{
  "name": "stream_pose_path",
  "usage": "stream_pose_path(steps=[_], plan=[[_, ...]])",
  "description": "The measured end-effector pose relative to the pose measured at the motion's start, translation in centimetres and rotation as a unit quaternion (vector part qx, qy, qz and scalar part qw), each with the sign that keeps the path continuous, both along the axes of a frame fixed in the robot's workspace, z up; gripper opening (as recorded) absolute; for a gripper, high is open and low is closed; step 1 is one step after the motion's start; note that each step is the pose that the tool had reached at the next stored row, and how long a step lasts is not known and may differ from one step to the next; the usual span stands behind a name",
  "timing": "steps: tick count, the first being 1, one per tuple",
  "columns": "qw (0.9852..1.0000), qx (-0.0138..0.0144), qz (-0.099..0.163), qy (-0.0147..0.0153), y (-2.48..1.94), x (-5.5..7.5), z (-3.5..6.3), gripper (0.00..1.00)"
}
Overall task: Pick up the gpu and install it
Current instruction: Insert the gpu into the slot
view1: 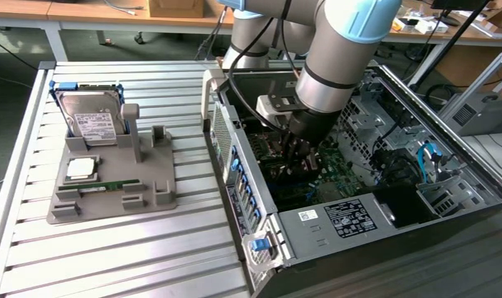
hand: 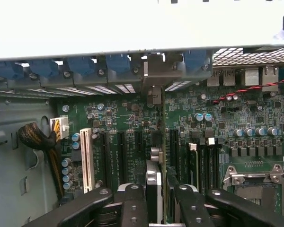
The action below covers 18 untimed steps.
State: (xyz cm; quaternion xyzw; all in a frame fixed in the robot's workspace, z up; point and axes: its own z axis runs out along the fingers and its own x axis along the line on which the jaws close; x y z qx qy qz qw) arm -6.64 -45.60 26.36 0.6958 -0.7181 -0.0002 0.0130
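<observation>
In the wrist view, the gripper [hand: 157, 201] has its black fingers [hand: 132, 203] clamped on the gpu [hand: 154, 189], a thin card seen edge-on, dark with a silver metal edge. It stands upright between the fingers, just above the green motherboard [hand: 132, 137] and its row of dark expansion slots. The card looks stiff, light and fragile; its bare edges seem the safest hold. Farther off, in the exterior view, the arm reaches into the open computer case [view1: 317, 230] on the slatted surface [view1: 110, 248].

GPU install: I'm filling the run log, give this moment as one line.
gripper: shut on gpu | place: inside computer case | gpu: edge-on over motherboard slots
</observation>
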Motion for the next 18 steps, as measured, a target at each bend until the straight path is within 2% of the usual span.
stream_pose_path(steps=[7, 18], plan=[[0.9999, 0.0001, 0.010, 0.0000, 0.04, 0.00, -0.05, 0.27], [0.9999, 0.0001, 0.012, 0.0000, 0.25, 0.03, -0.20, 0.27]])
